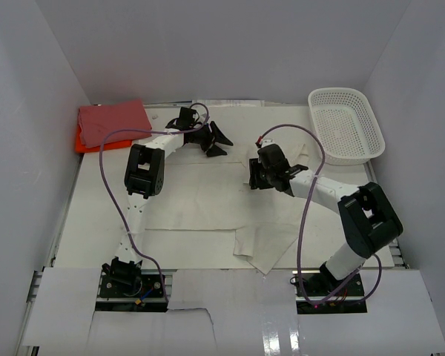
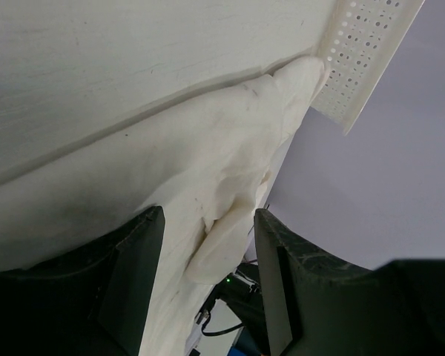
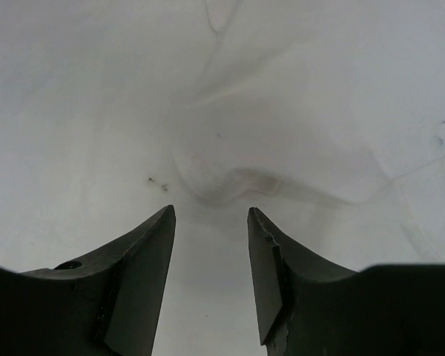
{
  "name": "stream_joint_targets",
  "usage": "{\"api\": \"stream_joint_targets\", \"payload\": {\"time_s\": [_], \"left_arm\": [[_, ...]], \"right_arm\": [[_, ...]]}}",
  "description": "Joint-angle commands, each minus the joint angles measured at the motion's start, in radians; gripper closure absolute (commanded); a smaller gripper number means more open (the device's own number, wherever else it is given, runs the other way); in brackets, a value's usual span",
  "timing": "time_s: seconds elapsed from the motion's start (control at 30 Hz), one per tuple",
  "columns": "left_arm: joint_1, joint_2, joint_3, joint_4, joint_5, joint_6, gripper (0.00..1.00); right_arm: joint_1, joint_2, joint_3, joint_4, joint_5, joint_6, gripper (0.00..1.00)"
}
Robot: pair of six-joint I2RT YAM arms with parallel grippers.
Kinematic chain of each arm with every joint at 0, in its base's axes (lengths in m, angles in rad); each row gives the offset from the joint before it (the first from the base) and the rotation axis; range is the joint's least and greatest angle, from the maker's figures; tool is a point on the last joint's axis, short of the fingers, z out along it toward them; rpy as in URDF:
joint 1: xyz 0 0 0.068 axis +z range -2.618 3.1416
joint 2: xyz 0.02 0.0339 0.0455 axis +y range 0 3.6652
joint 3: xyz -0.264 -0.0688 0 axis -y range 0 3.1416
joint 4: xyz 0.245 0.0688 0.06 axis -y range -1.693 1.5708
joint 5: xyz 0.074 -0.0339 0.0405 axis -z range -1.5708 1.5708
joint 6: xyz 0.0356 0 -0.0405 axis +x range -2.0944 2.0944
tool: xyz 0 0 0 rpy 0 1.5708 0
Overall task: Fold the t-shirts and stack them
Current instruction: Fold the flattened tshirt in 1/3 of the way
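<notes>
The cream t-shirt (image 1: 208,200) lies spread across the middle of the counter (image 1: 274,119), not yet folded, one corner flapped over near the right arm's base. The pink-red t-shirt (image 1: 113,122) is folded and set on the orange t-shirt (image 1: 81,142) in the far left corner, probably to keep the finished stack out of the working area. The left end effector (image 1: 221,142) reaches over the shirt's far edge. Its wrist view shows the fingers spread, with a raised ridge of cream cloth (image 2: 222,245) lying between them. The ridge looks narrower than the gap, so the cloth seems lined up for a pinch rather than gripped. The right end effector (image 1: 254,176) sits low over the right part of the same shirt, fingers also apart and holding nothing, with a soft wrinkle (image 3: 230,185) just ahead of them. With the two end effectors close together, the pair does not seem placed to lift the far edge together and fold it over evenly. The white mesh basket (image 1: 346,122) stands empty at the far right.
</notes>
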Motion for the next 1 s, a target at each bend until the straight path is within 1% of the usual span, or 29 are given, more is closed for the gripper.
{"api": "stream_joint_targets", "payload": {"time_s": [0.0, 0.17, 0.37, 0.4, 0.43, 0.53, 0.6, 0.77, 0.8, 0.9, 0.97], "left_arm": [[0.019, 0.037, 0.006, -0.052, -0.064, 0.029, 0.36], [0.022, 0.038, 0.009, -0.052, -0.061, 0.031, 0.36], [0.022, 0.034, 0.011, -0.052, -0.057, 0.031, 0.36], [0.022, 0.034, 0.011, -0.052, -0.057, 0.031, 0.36], [0.022, 0.032, 0.012, -0.05, -0.055, 0.031, 0.36], [0.022, 0.032, 0.014, -0.05, -0.054, 0.031, 0.36], [0.022, 0.032, 0.014, -0.05, -0.052, 0.031, 0.36], [0.022, 0.032, 0.014, -0.049, -0.049, 0.031, 0.36], [0.022, 0.032, 0.012, -0.05, -0.051, 0.031, 0.36], [0.022, 0.031, 0.008, -0.053, -0.057, 0.031, 0.36], [0.022, 0.031, 0.003, -0.055, -0.061, 0.029, 0.36]], "right_arm": [[0.043, 0.05, 0.06, -0.062, 0.033, -0.054, 0.5], [0.105, 0.127, 0.118, -0.094, 0.082, -0.086, 0.5], [0.188, 0.165, 0.19, -0.163, 0.323, -0.15, 0.47], [0.206, 0.165, 0.192, -0.163, 0.387, -0.163, 0.46], [0.212, 0.171, 0.195, -0.166, 0.426, -0.169, 0.42], [0.228, 0.197, 0.21, -0.175, 0.53, -0.201, 0.42], [0.231, 0.214, 0.226, -0.172, 0.61, -0.236, 0.42], [0.235, 0.288, 0.285, -0.183, 0.681, -0.278, 0.42], [0.241, 0.3, 0.305, -0.184, 0.725, -0.285, 0.42], [0.24, 0.359, 0.357, -0.206, 0.776, -0.289, 0.42], [0.24, 0.377, 0.37, -0.207, 0.785, -0.293, 0.48]]}}
